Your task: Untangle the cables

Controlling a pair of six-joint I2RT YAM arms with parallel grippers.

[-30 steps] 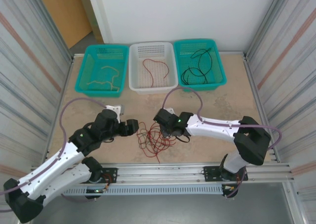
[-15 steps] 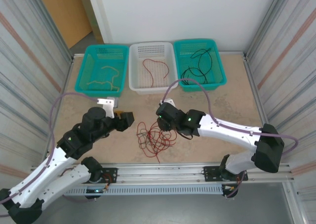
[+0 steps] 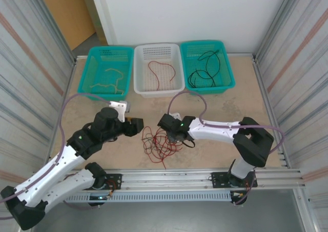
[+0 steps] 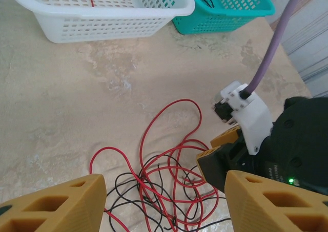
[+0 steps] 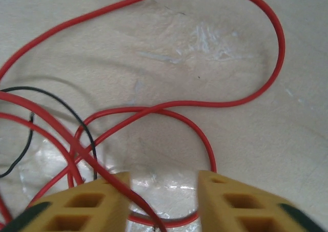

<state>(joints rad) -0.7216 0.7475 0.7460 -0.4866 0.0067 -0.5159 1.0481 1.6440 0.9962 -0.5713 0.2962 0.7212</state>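
Observation:
A tangle of red and black cables [image 3: 161, 142] lies on the tabletop between the two arms. In the left wrist view the cables [image 4: 164, 181] spread out in front of my left gripper [image 4: 164, 206], which hovers open just left of the pile [image 3: 137, 125]. My right gripper [image 3: 166, 134] is down at the tangle's upper right edge. Its yellow fingers [image 4: 218, 152] touch the red loops. In the right wrist view my right gripper [image 5: 164, 201] is open, with a red cable loop [image 5: 200, 134] lying between its fingers and one red strand crossing the left finger [image 5: 82, 206].
Three baskets stand along the far edge. The left teal basket [image 3: 84, 76] holds a tan cable [image 3: 107, 83], the white basket [image 3: 137, 70] a red cable [image 3: 160, 70], and the right teal basket [image 3: 230, 73] black cables [image 3: 205, 70]. Corrugated walls flank the table.
My right arm swung out and has folded back in, its gripper still at the tangle's edge. My left gripper has risen a little beside the pile.

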